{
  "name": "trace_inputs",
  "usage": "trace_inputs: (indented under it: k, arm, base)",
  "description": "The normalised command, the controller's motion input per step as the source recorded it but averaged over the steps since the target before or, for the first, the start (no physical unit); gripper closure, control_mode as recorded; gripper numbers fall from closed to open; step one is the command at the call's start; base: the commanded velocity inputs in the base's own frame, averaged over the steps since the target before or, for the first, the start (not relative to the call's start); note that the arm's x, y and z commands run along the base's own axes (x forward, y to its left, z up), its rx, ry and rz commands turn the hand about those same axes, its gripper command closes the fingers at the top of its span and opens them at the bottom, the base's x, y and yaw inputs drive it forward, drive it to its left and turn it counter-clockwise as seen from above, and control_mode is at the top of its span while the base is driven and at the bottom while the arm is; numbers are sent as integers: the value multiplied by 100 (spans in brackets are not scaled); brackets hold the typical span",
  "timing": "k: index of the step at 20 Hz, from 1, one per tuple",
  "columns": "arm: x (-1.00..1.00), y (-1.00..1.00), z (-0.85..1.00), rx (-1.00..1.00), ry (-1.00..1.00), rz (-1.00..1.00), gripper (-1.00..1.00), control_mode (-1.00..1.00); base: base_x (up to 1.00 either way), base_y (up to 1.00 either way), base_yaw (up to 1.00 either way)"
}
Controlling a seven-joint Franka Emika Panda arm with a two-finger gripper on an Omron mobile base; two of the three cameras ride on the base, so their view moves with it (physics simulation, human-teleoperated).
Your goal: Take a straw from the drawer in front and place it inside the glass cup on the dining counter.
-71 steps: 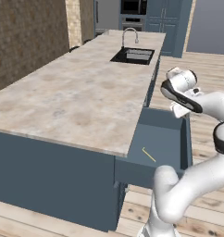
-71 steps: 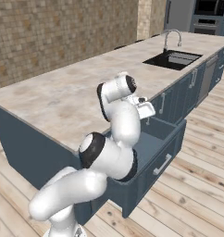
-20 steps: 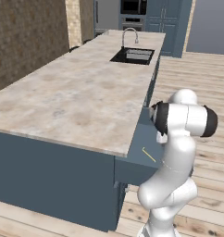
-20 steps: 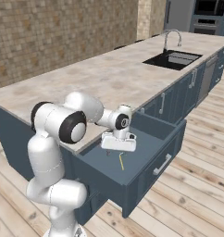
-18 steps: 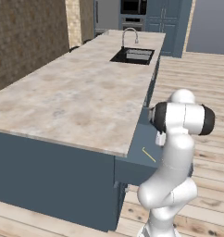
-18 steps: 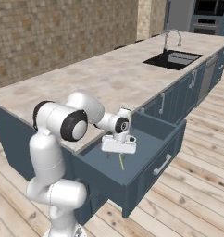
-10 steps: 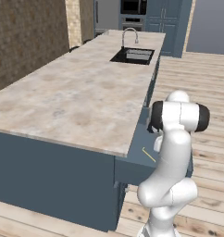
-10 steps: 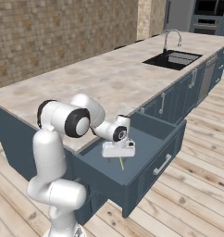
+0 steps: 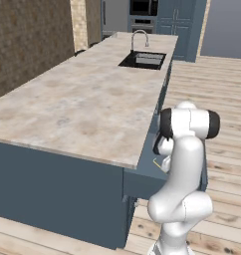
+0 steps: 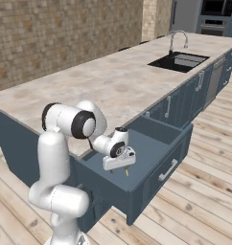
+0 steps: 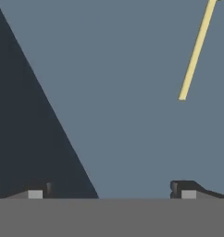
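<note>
Gripper (image 11: 109,193): jaws wide apart, gripping nothing, low inside the drawer
Counter (image 10: 108,81): long marbled top with a sink (image 10: 179,61) at the far end
Drawer (image 10: 151,158): pulled out from under the counter
Straw (image 11: 196,51): flat on the drawer floor, just beyond the right fingertip (image 11: 183,189), not touching

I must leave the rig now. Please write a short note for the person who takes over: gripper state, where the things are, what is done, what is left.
Gripper: open, empty, lowered into the pulled-out drawer.
Straw: lies flat on the drawer floor, ahead of the fingertips and off to one side, not between them.
Done: drawer open, hand down inside it.
Left: centre over the straw, grasp, lift, carry it to the glass cup on the dining counter.
</note>
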Motion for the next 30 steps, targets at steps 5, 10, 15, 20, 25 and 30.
trace_inputs:
  k: [5,10,15,20,25,30]
  arm:
    - [49,-4,-32,0,-1,0,-100,-100]
    - [43,0,-29,0,0,0,-100,-100]
    - [44,-15,-21,0,0,0,-100,-100]
    - [35,-23,-30,0,0,0,-100,-100]
    - [42,-7,-42,0,0,0,-100,-100]
    - [24,0,-46,0,0,0,-100,-100]
  base:
    - [0,0,0]
    - [0,0,0]
    - [0,0,0]
    - [0,0,0]
    - [0,0,0]
    - [0,0,0]
